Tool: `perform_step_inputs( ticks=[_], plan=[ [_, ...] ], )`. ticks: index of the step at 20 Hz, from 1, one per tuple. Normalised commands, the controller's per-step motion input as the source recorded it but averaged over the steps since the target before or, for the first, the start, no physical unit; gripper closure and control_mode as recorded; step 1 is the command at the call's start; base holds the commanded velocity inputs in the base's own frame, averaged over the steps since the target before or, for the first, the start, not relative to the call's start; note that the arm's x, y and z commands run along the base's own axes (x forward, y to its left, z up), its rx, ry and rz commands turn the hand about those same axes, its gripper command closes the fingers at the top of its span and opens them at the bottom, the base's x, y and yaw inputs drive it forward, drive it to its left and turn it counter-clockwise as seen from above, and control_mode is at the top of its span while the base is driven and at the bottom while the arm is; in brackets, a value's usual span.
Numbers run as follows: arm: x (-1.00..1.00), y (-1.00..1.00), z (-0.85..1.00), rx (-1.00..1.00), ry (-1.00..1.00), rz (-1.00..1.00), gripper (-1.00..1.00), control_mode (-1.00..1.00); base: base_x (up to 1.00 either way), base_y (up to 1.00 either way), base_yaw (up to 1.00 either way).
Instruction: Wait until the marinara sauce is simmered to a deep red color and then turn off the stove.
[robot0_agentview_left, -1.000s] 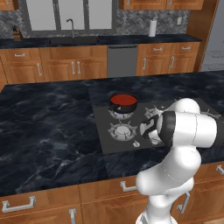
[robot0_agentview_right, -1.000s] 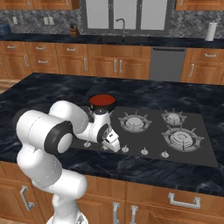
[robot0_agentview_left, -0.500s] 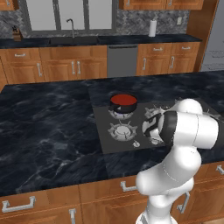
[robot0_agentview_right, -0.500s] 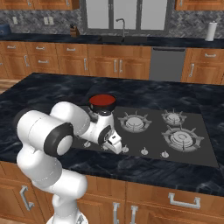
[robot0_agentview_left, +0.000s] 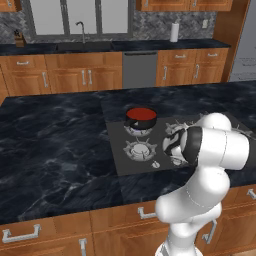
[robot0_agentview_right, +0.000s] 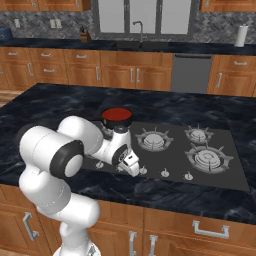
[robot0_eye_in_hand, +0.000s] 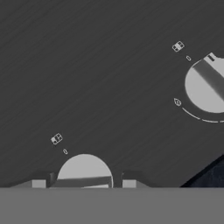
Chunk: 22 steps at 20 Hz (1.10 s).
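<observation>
Between the fingertips: pincer (robot0_eye_in_hand: 83, 183) straddles a silver knob (robot0_eye_in_hand: 84, 171) on the stove (robot0_eye_in_hand: 100, 78); one dark tip (robot0_eye_in_hand: 39, 183) stands each side of the knob.
Pincer state: spread apart around the knob; whether the tips press on it cannot be told.
Change since earlier frames: in the right base view the hand (robot0_agentview_right: 129, 162) sits slightly lower and nearer the front row of knobs than a second ago; the arm posture is otherwise the same. Pot (robot0_agentview_right: 117, 117) and camera views are unchanged.
Sauce location: marinara sauce (robot0_agentview_left: 140, 115), a deep red disc, lies in the pot on the burner beyond the pincer, further from the front edge of the stove; also seen in the right base view (robot0_agentview_right: 116, 115).
Second knob: up and right of the pincer in the hand view (robot0_eye_in_hand: 205, 89), its bar slanted, cut by the frame edge.
Hidden: in the left base view the forearm (robot0_agentview_left: 210, 150) covers the hand and the knob row nearest it.
Cut off: lower half of the straddled knob.
Hard to read: small markings (robot0_eye_in_hand: 57, 139) printed beside each knob.
</observation>
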Motion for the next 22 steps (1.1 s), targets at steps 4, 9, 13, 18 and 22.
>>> perform_step_inputs(
  ticks=[4,9,13,18,22],
  plan=[
    [0.00,0.08,0.00,0.00,0.02,-0.43,1.00,-1.00,0.00,0.00,0.00],
    [0.00,0.21,0.00,0.00,0.02,-0.47,1.00,-1.00,0.00,0.00,0.00],
    [0.04,0.06,0.00,0.00,0.03,-0.49,1.00,-1.00,0.00,0.00,0.00],
    [0.00,0.00,0.00,0.09,0.05,-0.53,1.00,-1.00,0.00,0.00,0.00],
    [0.00,-0.01,0.00,0.14,0.10,-0.52,1.00,-1.00,0.00,0.00,0.00]
  ],
)
